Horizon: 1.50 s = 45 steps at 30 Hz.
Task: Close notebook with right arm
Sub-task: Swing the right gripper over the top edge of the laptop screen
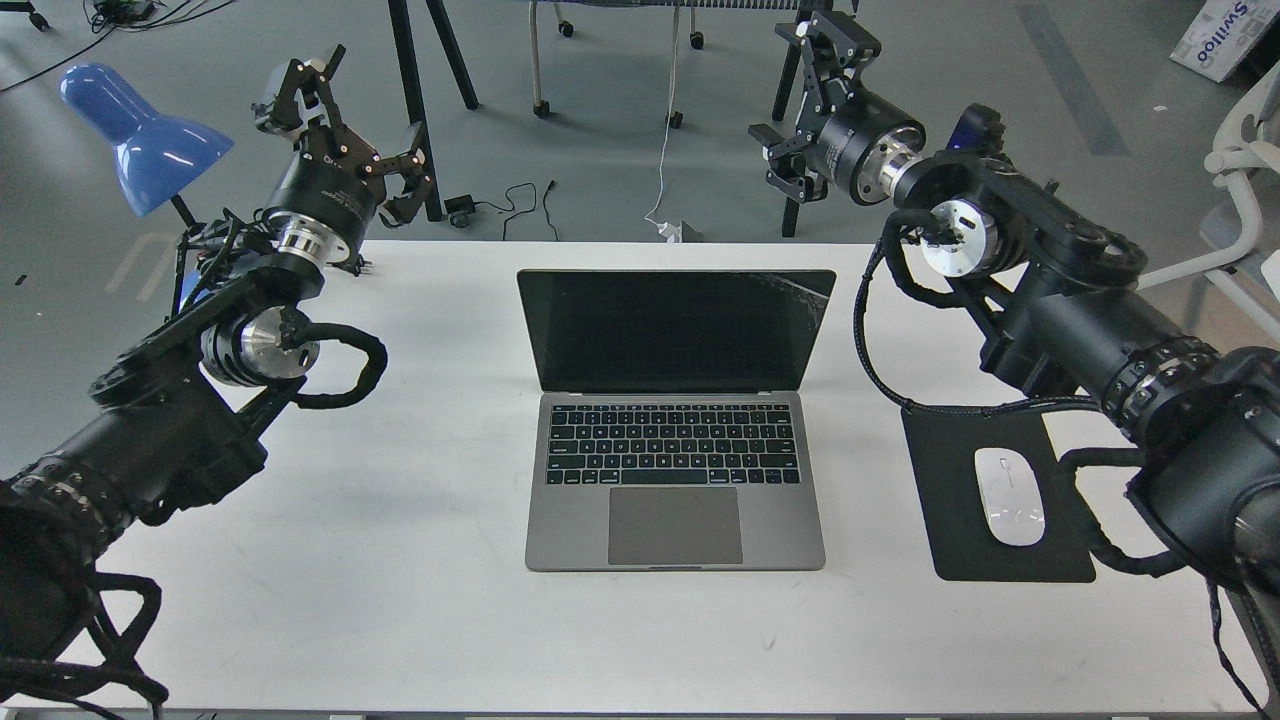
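The notebook [675,470] is a space-grey laptop standing open in the middle of the white table [400,560], its black screen [672,325] upright and facing me. My right arm [1050,280] comes in from the right with a small blue wrist part [968,122]. Its right gripper [800,100] is held up beyond the table's far edge, above the screen's top right corner, fingers spread apart and empty. My left gripper [335,110] is raised at the far left, fingers spread and empty.
A black mouse pad [950,500] with a white mouse [1010,495] lies right of the notebook, partly under my right arm. A blue desk lamp [140,130] stands at the far left. Black stand legs [430,60], cables and chair wheels are on the floor behind the table.
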Motion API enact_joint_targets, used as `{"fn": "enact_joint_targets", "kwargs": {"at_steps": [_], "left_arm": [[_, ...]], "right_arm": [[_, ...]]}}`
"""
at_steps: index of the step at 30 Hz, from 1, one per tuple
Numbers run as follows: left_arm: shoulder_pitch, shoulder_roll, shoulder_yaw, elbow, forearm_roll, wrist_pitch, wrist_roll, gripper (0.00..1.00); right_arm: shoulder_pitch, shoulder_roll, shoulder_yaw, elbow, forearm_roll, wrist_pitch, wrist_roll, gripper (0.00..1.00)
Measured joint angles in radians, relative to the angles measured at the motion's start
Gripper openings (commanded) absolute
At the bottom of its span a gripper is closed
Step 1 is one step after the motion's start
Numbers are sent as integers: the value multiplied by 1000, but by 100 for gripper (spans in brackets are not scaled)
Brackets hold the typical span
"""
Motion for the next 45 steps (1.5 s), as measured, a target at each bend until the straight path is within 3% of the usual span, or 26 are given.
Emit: {"fn": "enact_joint_targets", "kwargs": {"at_steps": [23,45], "left_arm": [[0,-2,-1,0,-2,0,0,100],[0,-2,-1,0,-3,0,0,100]], "right_arm": [[28,40,-283,-42,-5,-4,-5,100],[63,36,-461,4,-5,181,-8,100]]}}
